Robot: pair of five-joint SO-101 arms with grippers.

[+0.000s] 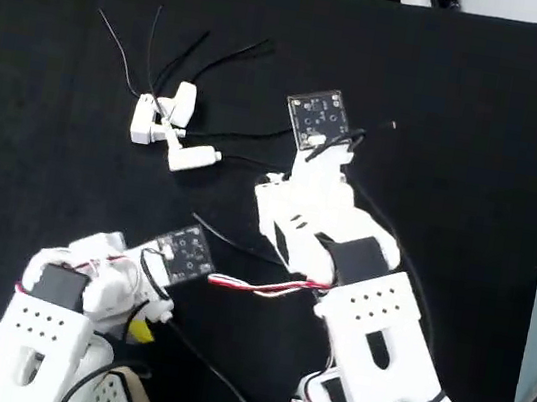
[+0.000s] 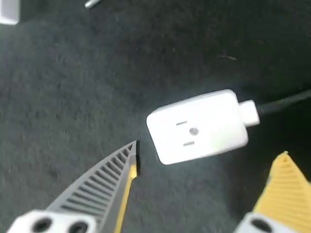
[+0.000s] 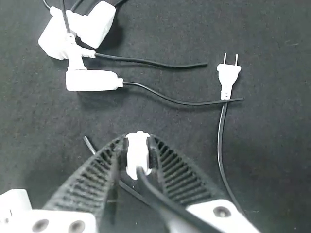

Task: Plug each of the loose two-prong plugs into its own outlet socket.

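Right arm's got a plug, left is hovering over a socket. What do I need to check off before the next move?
1. Right pincer shut on the held plug: ok.
2. Held plug's prongs aimed at a socket: cannot tell, prongs hidden.
3. Left pincer open, outlet socket lined up between its fingers: ok.
4. Socket gripped and steadied: not ok, the fingers stand clear of it.
5. Socket slots facing up, unblocked: ok.
6. Second plug lying free on the cloth: ok.

Socket (image 2: 197,132) (slots up) lies before the spread left gripper (image 2: 209,149).
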